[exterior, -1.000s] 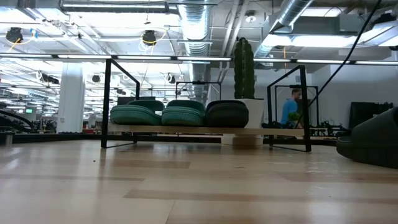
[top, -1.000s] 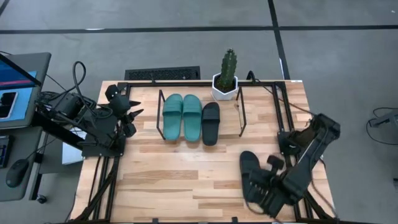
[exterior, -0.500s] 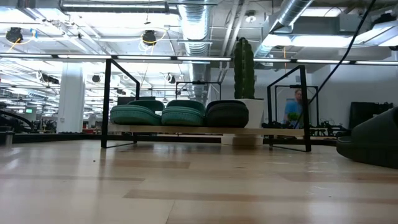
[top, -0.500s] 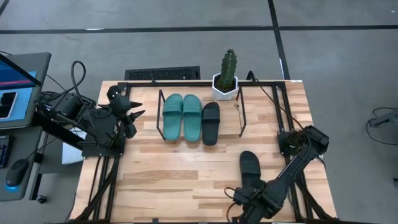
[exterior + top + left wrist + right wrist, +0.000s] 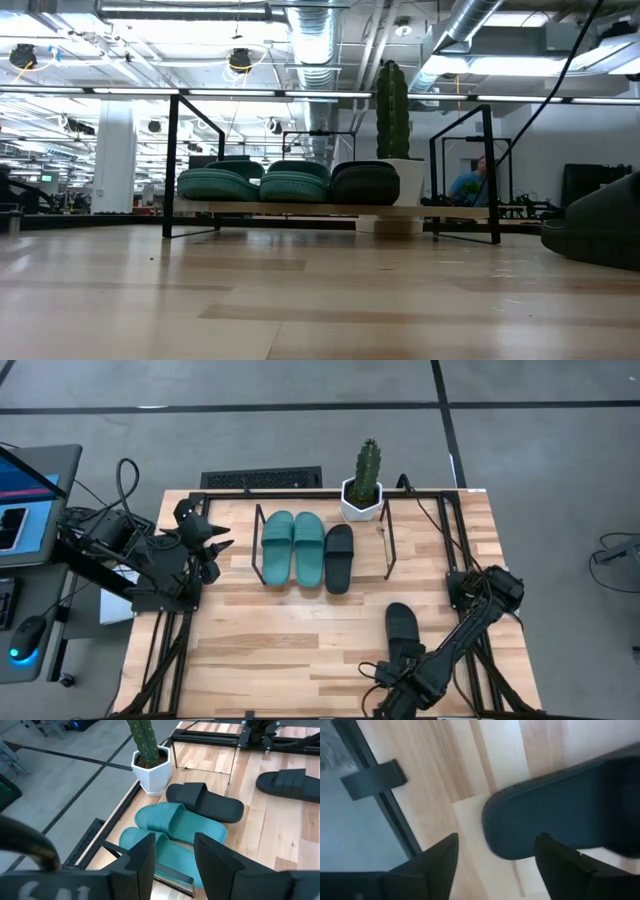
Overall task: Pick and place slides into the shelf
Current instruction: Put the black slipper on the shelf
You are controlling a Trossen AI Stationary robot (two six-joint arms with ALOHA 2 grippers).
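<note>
- Your right gripper [image 5: 392,698] sits at the bottom centre of the overhead shot, right at the table's near edge, fingers [image 5: 437,862] spread apart with nothing between them.
- Just above it in that shot lies the loose black slide [image 5: 402,630]. From the right wrist camera its rounded end [image 5: 555,810] fills the right half, flat on the wood, beyond the finger tips and not gripped.
- Your left gripper [image 5: 215,540] waits at the left of the overhead shot, pointing at the shelf [image 5: 388,540]. Its fingers [image 5: 142,860] stand partly apart and hold nothing.
- On the shelf board, upper centre, you've got three slides side by side: two teal slides [image 5: 293,547] and one black slide [image 5: 339,557] to their right.
- A potted cactus [image 5: 365,480] stands just behind the shelf's right end.
- The table [image 5: 280,650] is light wood planks.
</note>
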